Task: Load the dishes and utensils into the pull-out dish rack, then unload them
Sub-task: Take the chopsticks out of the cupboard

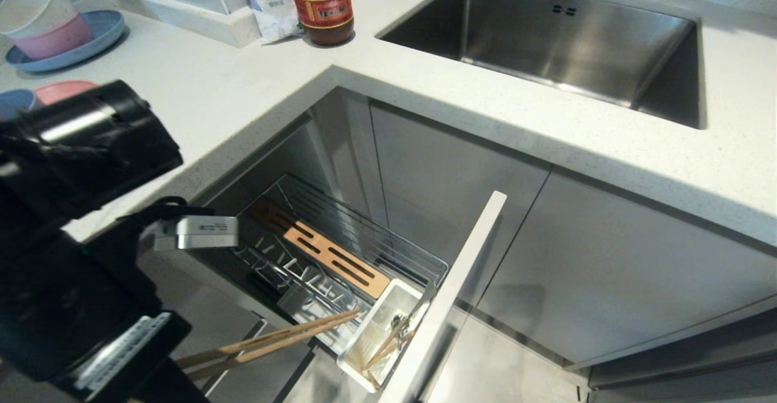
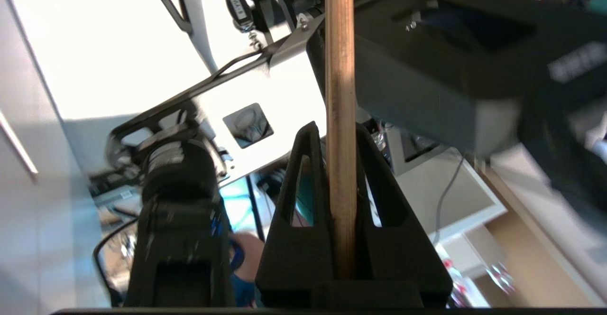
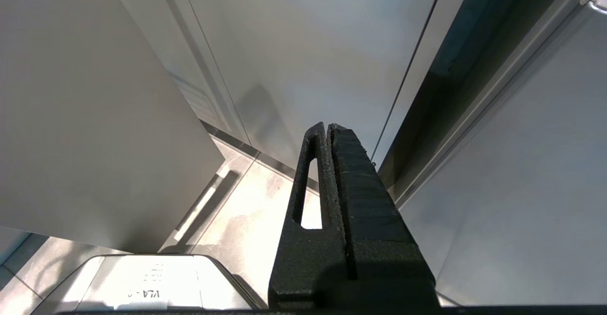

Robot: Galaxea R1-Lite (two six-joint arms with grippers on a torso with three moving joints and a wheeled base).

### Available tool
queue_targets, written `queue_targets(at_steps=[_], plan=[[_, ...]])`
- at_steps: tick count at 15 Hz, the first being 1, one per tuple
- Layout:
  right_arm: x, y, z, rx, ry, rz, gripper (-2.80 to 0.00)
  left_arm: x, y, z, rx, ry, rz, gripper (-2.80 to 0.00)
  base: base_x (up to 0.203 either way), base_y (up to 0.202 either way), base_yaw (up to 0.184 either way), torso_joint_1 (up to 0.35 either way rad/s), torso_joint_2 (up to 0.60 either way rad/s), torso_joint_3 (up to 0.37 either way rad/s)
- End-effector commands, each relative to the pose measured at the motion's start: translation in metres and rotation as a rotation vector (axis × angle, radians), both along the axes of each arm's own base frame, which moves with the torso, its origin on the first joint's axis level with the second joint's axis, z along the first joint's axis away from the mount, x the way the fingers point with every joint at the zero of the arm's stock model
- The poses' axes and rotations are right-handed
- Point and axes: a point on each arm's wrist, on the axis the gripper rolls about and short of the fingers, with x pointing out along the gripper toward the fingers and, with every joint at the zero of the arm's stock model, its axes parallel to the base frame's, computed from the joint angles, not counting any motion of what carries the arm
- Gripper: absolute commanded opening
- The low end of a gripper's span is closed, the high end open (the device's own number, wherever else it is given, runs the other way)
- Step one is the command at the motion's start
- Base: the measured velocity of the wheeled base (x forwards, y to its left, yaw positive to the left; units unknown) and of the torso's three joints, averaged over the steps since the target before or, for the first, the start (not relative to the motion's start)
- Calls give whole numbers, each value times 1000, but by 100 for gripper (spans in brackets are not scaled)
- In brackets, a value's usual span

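Pair of light wooden chopsticks (image 1: pixel 273 341): clamped between the two black fingers (image 2: pixel 294 182) of the left gripper (image 2: pixel 339 163). In the left wrist view one round stick runs straight out past the fingertips, pinched on both sides. In the head view the sticks lie nearly level, the gripped end hidden low behind the left arm's black housing, the free tips just short of the white plastic utensil cup (image 1: pixel 379 330).

The cup sits at the front corner of the pull-out chrome wire dish rack (image 1: pixel 340 251), just beyond the stick tips; thin utensils stand in it, too small to tell apart. Slotted wooden block (image 1: pixel 322 250) lies along the rack, farther from the fingers. The pale grey flat cabinet front (image 1: pixel 455 281) stands beyond the cup.

Right gripper (image 3: pixel 329 132): fingers pressed together, holding nothing, pointing at grey cabinet panels and floor.

Farther off on the white counter (image 1: pixel 243 87): steel sink (image 1: pixel 546 45), red-lidded jar (image 1: pixel 322 5), cream and pink bowls stacked on a blue plate (image 1: pixel 73 51).
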Motion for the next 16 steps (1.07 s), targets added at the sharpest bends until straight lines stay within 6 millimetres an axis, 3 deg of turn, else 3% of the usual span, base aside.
queue_targets(at_steps=[1, 10, 16], plan=[[0, 0, 0, 0, -2, 0, -280, -32, 24, 25, -74, -111, -10, -280, 0, 0, 0, 0, 0, 0], [0, 0, 0, 0, -3, 1, -280, -102, 85, 84, -326, -506, 90, -280, 0, 0, 0, 0, 0, 0], [0, 0, -1, 0, -3, 0, -280, -126, 102, 107, -432, -843, 334, -280, 0, 0, 0, 0, 0, 0]])
